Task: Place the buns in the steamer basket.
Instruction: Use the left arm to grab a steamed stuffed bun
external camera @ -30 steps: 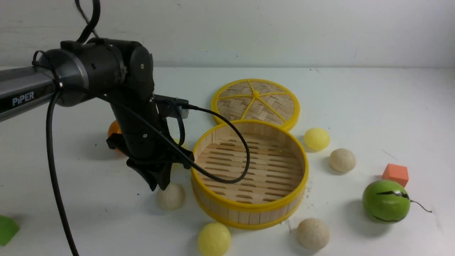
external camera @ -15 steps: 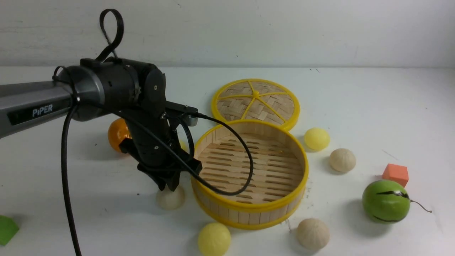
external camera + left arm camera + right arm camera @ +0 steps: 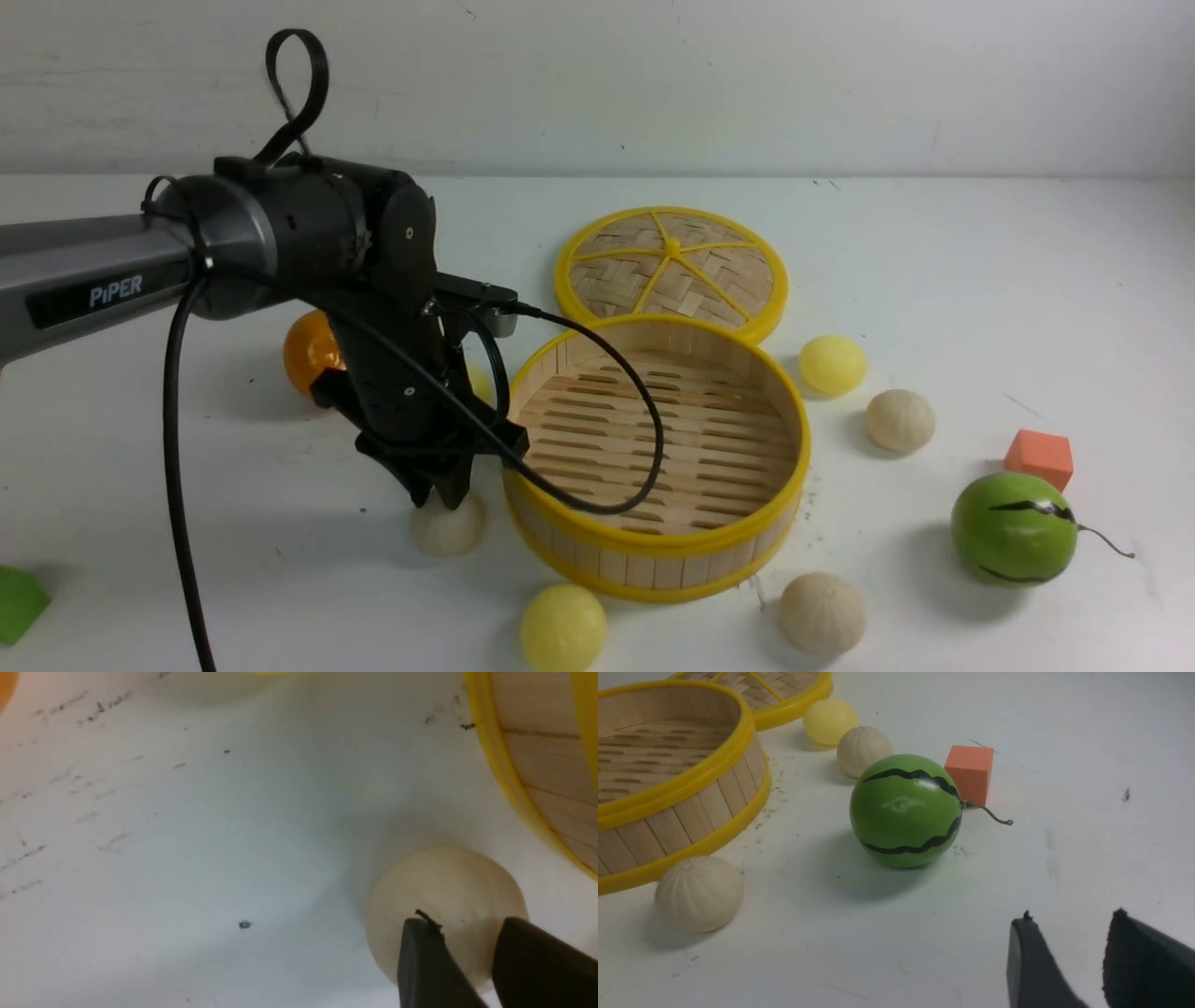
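The steamer basket (image 3: 653,549) stands mid-table with nothing in it. My left gripper (image 3: 446,495) hangs just above a beige bun (image 3: 448,527) beside the basket's left wall. In the left wrist view its fingers (image 3: 423,966) stand a little apart over that bun (image 3: 444,891), gripper (image 3: 467,926) open, basket wall (image 3: 537,756) close by. Other buns lie around: yellow (image 3: 562,627), beige (image 3: 822,613), beige (image 3: 899,421), yellow (image 3: 833,364), and one yellow (image 3: 479,381) mostly hidden behind the arm. My right gripper (image 3: 1071,919) is open over bare table.
The woven lid (image 3: 672,271) lies behind the basket. An orange fruit (image 3: 308,350) sits behind my left arm. A green striped ball (image 3: 1013,527) and an orange cube (image 3: 1038,457) are at the right. A green block (image 3: 19,602) is at the front left edge.
My left arm has shifted right and come down over the beige bun by the basket, and its jaws have widened a little. The right gripper has not moved.
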You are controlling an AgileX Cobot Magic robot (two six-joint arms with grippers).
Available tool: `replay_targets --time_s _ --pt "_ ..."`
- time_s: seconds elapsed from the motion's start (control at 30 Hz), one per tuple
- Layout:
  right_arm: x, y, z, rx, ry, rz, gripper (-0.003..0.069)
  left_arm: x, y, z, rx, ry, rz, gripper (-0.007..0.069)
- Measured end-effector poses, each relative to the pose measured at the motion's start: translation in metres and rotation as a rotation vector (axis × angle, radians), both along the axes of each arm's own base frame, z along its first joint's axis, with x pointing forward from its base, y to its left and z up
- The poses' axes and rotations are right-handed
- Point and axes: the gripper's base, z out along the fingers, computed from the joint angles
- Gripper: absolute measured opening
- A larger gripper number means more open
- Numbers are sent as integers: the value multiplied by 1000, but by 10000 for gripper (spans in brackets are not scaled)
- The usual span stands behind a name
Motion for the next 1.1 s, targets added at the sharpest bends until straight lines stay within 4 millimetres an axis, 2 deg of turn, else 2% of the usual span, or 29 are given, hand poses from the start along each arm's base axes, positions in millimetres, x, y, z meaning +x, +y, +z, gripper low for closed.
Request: replay_targets --time_s 0.67,0.9,1.0,1.03,1.07,1.1 --pt "0 0 0 0 0 0 241 -2 -2 0 -19 21 11 246" --pt "0 0 0 0 0 0 241 2 -2 -16 8 48 5 232" --pt "0 0 0 0 0 0 241 2 0 -12 18 31 2 154" --pt "0 0 0 0 0 0 241 2 0 -12 18 30 3 154" --pt "0 0 0 0 0 0 241 1 0 -8 17 21 8 79" --pt "0 0 0 0 0 0 241 1 1 -6 15 16 9 36"
